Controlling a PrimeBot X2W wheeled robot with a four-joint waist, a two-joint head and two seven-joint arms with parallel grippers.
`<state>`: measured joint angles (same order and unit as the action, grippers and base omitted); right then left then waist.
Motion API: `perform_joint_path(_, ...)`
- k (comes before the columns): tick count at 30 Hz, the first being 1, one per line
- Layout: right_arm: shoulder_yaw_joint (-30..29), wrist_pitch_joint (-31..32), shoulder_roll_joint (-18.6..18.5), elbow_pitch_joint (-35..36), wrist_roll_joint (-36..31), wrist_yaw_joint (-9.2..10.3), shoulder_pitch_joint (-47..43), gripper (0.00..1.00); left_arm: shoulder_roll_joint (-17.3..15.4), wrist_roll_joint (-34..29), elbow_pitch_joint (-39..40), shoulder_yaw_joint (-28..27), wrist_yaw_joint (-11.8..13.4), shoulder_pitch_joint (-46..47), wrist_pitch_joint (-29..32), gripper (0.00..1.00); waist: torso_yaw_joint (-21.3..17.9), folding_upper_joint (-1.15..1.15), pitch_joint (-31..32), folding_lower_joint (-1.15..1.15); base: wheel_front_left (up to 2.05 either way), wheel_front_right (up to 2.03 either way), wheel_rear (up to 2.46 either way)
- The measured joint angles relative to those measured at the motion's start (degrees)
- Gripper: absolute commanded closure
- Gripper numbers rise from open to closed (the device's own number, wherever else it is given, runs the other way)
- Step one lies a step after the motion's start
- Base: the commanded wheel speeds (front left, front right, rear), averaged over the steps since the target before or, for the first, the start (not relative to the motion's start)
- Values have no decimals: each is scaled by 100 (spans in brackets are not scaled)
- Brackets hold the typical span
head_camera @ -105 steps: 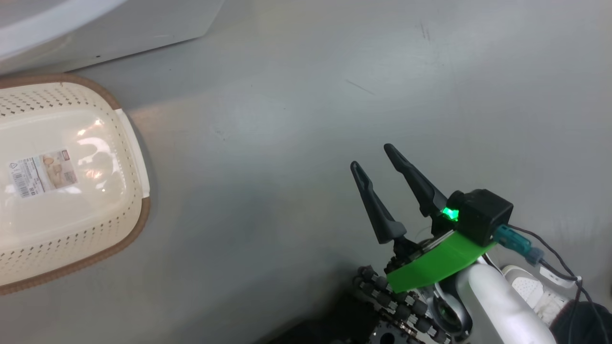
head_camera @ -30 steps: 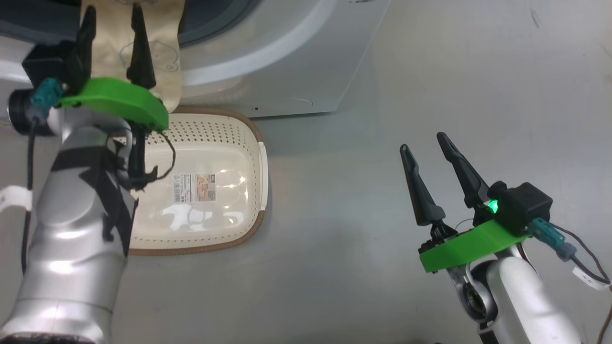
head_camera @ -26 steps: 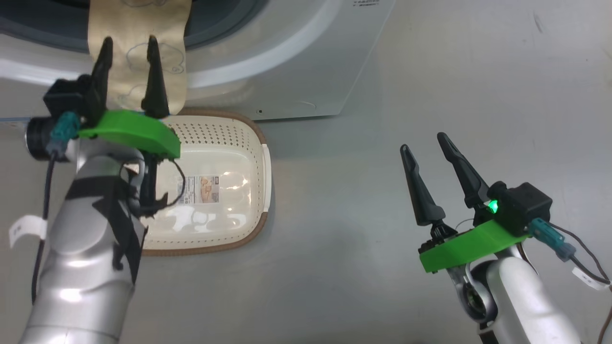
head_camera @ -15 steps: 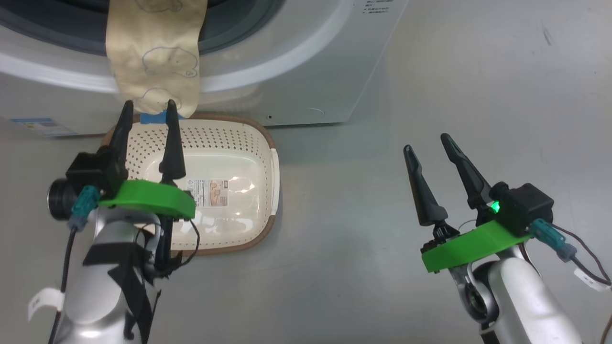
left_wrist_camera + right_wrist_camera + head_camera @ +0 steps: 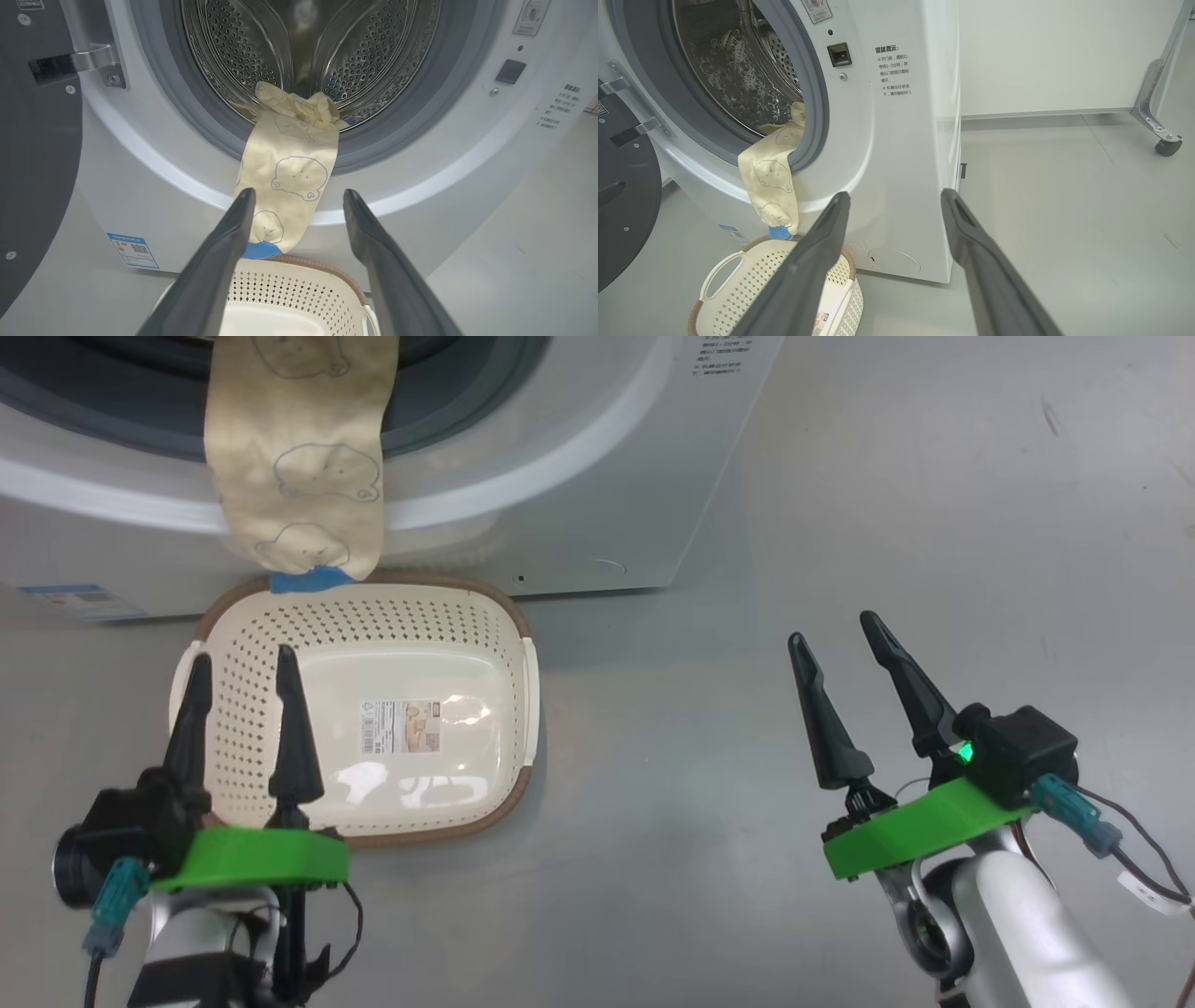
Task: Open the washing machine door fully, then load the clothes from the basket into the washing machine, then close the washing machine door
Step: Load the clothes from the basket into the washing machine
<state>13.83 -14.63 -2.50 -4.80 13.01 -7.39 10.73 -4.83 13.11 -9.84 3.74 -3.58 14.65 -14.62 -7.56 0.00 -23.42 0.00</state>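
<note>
Clothes [image 5: 299, 457] of soft pale yellow fabric with blue line-drawn prints hang from the drum mouth of the white front-loading washing machine [image 5: 597, 476], their blue-tipped end just above the far rim of the cream perforated plastic basket [image 5: 373, 616] on the grey floor [image 5: 709, 859]. The black round washing machine door [image 5: 32, 163] stands swung open. Your left gripper [image 5: 243, 655] hovers over the basket's near side, your right gripper [image 5: 832, 627] well apart; both have fingers spread, holding nothing.

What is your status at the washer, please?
Left gripper, right gripper open, empty. Clothes hang from the washing machine mouth over the empty basket. Door open; clothes would foul closing.
</note>
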Motion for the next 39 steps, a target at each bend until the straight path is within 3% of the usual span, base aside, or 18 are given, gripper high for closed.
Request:
perform_joint_path(6,-16,0,0,2,-2,0,-9,0,87,-174,422,-258,-198,-476,0,0,-49,0,46,0,0,0,0)
perform_joint_path(14,-65,0,0,20,-25,0,-183,0,190,-202,604,-688,-252,-975,0,0,-151,0,104,0,0,0,0)
perform_joint_path(21,-68,0,0,32,-21,0,-211,0,208,-204,601,-733,-344,-1004,0,0,-229,0,75,0,0,0,0)
perform_joint_path(29,-51,0,0,85,43,0,-208,0,218,-286,299,-793,-352,-853,0,0,-368,0,-50,0,0,0,0)
perform_joint_path(39,40,0,1,196,171,0,66,0,92,-350,-360,-870,-354,81,0,0,-604,0,-557,0,0,0,0)
